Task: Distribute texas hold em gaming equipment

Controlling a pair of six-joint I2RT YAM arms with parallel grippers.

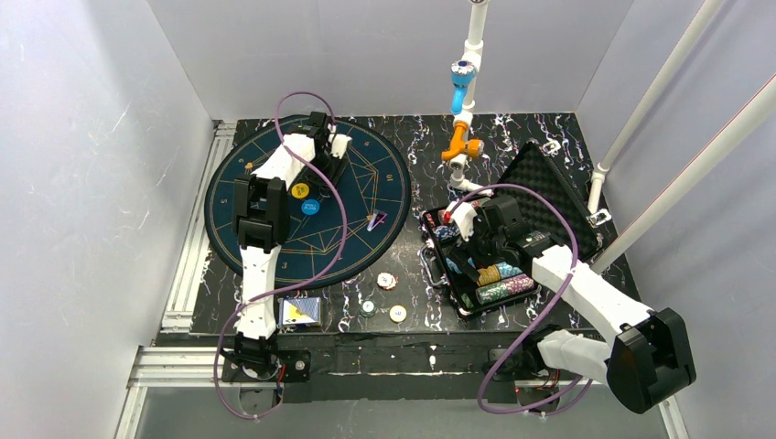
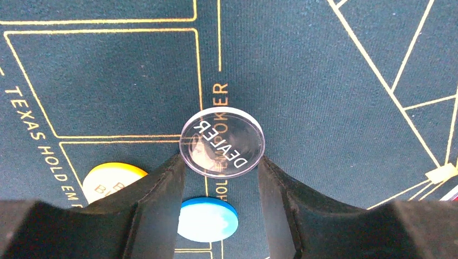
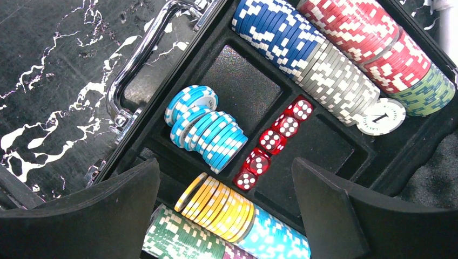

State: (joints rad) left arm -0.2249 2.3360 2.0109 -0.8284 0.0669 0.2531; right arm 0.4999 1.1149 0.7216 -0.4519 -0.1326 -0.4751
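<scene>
In the left wrist view my left gripper (image 2: pixel 221 162) has both fingertips against the rim of a clear round DEALER button (image 2: pixel 222 137), over the dark green poker mat (image 2: pixel 324 108). A yellow disc (image 2: pixel 110 181) and a blue disc (image 2: pixel 208 218) lie on the mat just behind the fingers. Seen from above, this gripper (image 1: pixel 325 139) is at the mat's far side. My right gripper (image 3: pixel 226 170) hangs open above the open black case (image 1: pixel 547 187). Under it are rows of yellow (image 3: pixel 219 205), light blue (image 3: pixel 208 132) and green chips (image 3: pixel 175 237), with nothing between the fingers.
A blue-backed card deck (image 1: pixel 299 312) and three loose chips (image 1: pixel 386 281) lie near the table's front edge. Red dice (image 3: pixel 273 141) sit in the case. A white pole with orange and blue fittings (image 1: pixel 462 110) stands at the back; white walls close in the table.
</scene>
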